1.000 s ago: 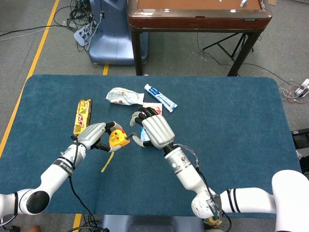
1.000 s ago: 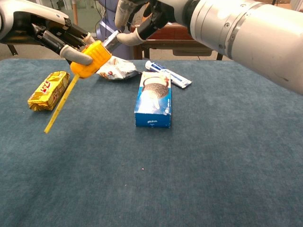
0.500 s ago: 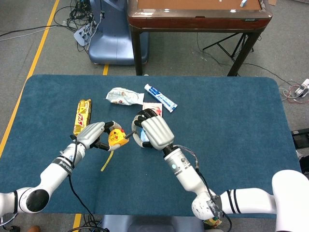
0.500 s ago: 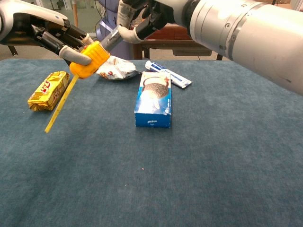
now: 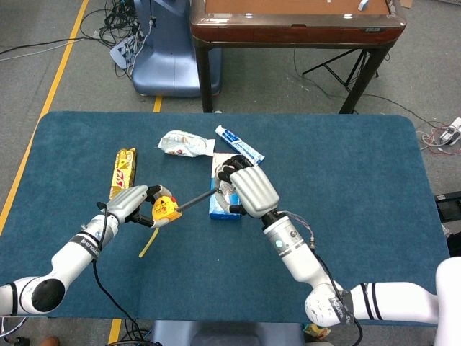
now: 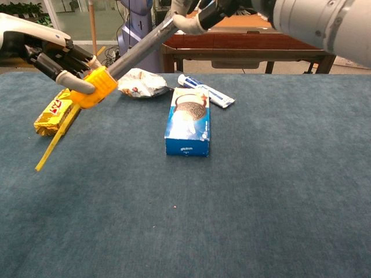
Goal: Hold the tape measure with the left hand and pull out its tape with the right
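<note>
Two robot hands [image 5: 130, 203] [image 5: 252, 190], taut tape [image 5: 196, 201]

The head view looks steeply down from above and behind the arms, taking in the whole blue table [image 5: 346, 158] and floor beyond. The chest view sits low and close, facing forward across the tabletop. Both share the cookie box [image 5: 216, 205], toothpaste tube [image 6: 206, 91] and yellow snack bar [image 6: 55, 110].

right hand [image 6: 200, 11] cut by top edge; tape [image 6: 139, 49] end apparently hidden in fingers
</note>
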